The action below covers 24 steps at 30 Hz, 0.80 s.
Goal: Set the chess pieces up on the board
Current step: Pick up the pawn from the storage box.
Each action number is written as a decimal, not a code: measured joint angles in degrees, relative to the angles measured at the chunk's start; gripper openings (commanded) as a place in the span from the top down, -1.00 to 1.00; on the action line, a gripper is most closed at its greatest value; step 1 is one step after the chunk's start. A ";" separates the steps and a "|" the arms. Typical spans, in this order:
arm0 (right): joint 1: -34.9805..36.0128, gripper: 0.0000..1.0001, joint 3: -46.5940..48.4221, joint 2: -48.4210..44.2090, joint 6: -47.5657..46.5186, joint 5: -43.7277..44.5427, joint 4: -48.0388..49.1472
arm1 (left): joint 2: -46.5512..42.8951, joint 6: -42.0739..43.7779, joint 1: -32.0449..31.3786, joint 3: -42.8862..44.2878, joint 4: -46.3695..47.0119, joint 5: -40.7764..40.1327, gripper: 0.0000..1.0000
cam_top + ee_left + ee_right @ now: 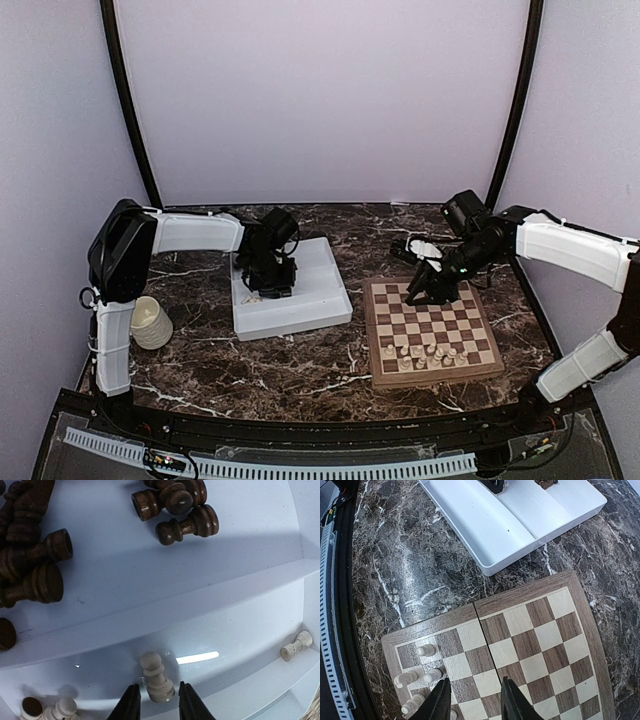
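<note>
From up top I have the left arm bent down into the white divided tray (318,300) on the dark marble table (300,372), and the right arm reaching over the far-left part of the chessboard (540,635), which sits to the right of the tray with a strip of table between them. On the left wrist feed, the left claw (158,686) is closing, with its two fingers on either side of the base of a cream-white pawn (151,666). The pawn lies on its side in the tray's middle compartment, head pointing away from the claw. I see a thin gap on each side, though at this angle I can't rule out a light touch on the right finger. More cream pieces lie in that same compartment, one in the right corner (296,646) and a couple at the lower left (54,710). Across the divider, the far compartment holds the dark brown pieces (35,565), tumbled in a heap at the left with a few more at the top. On the right wrist feed, the right claw (475,680) hangs released and holds nothing, with bare squares showing between its fingers. The white pieces already on the board (425,354) stand in the two rows nearest the arm bases. A cream ribbed mug (152,323) stands on the table by the left arm's base.
</note>
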 measured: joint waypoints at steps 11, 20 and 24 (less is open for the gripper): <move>0.00 0.30 0.00 0.00 0.02 -0.20 0.37 | 0.07 1.42 0.44 0.00 -0.48 -1.86 0.66; 0.00 0.30 0.09 0.17 0.44 -0.70 0.57 | -0.15 10.64 1.07 0.33 -1.49 -4.35 0.81; 0.00 0.30 1.55 1.29 1.14 -1.31 0.59 | -2.71 16.90 1.18 -0.68 -0.31 -3.91 0.84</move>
